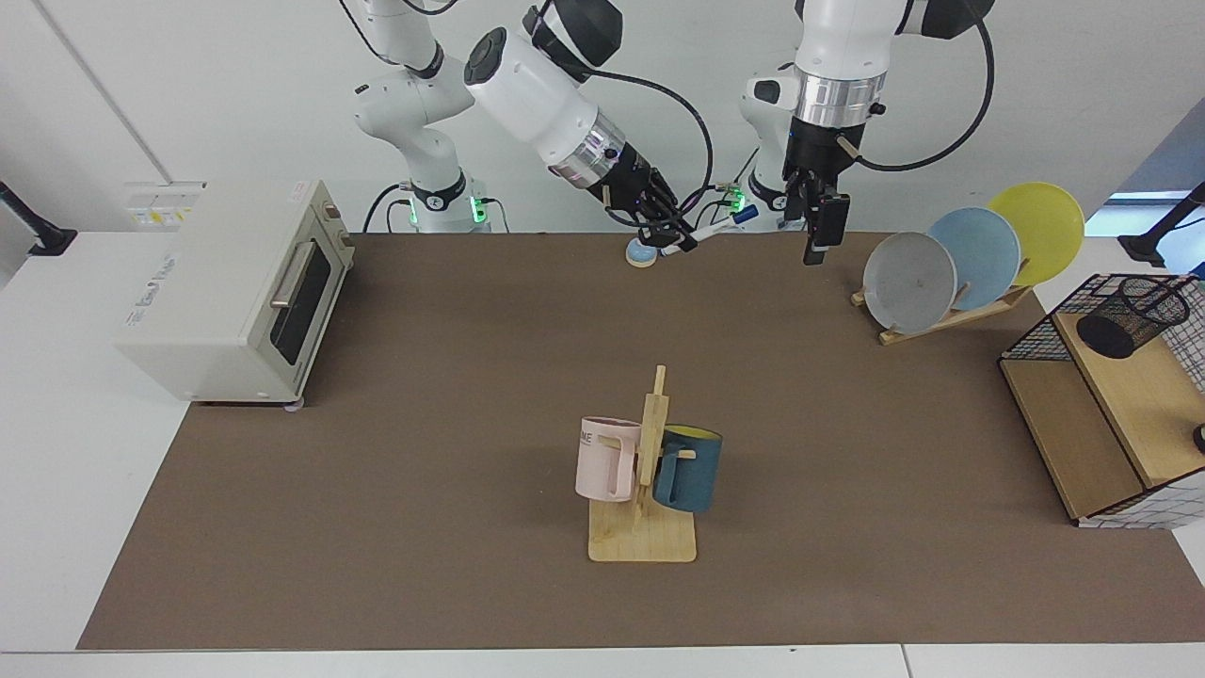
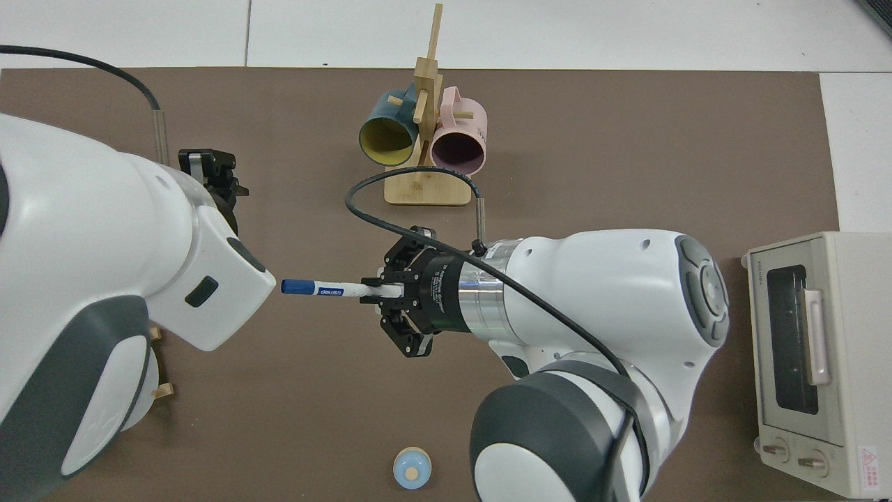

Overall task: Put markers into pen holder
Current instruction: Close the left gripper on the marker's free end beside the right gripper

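Holding the marker (image 2: pixel 327 288) by its white barrel's tail end in my right gripper (image 2: pixel 382 293), fingers clenched on it, blue cap pointing at the left arm's wrist. It looks light, stiff and slick, so I judge a mid-barrel pinch best for any handover. The right arm reaches high above the mat's middle. My left gripper (image 1: pixel 818 231) hangs pointing down nearby; its fingers are wide open. The pen holder (image 1: pixel 1130 315) sits well apart on the wire basket's wooden shelf (image 1: pixel 1153 405).

right claw (image 2: pixel 380 293) gripping marker (image 2: pixel 324 288), mid-air
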Available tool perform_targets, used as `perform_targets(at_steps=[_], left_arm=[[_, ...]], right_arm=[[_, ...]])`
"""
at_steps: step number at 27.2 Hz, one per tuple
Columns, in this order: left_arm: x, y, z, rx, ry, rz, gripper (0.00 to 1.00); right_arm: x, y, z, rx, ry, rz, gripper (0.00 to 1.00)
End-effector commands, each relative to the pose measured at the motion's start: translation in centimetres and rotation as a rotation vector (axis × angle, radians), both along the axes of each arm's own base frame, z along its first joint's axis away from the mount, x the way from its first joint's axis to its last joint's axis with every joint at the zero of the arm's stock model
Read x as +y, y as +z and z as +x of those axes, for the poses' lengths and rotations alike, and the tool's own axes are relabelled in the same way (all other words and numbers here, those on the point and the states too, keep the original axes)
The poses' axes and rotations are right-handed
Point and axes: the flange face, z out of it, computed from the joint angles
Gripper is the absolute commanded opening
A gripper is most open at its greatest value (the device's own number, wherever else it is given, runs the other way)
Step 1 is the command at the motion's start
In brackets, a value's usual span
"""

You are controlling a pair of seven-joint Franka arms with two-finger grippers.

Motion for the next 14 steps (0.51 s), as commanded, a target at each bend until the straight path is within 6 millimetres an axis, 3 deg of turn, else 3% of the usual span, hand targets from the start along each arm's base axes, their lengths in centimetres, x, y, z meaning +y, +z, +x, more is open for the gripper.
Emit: perform_targets(at_steps=[1,10,14], left_arm=[[-1.1,-0.8,-1.1,0.042,-0.011,-0.011,1.0],[-1.0,-1.6,-2.8,0.131,-0.007,-0.018,1.0],[-2.1,-1.2,-3.5,0.127,0.015,-0.036,1.0]], right_arm=[[-0.2,0.0,0.2,0.039,-0.06,0.021,0.0],[-0.5,-0.1,0.4,0.05,-0.075,0.022,0.0],[-0.3,0.2,0.4,0.048,-0.075,0.026,0.0]])
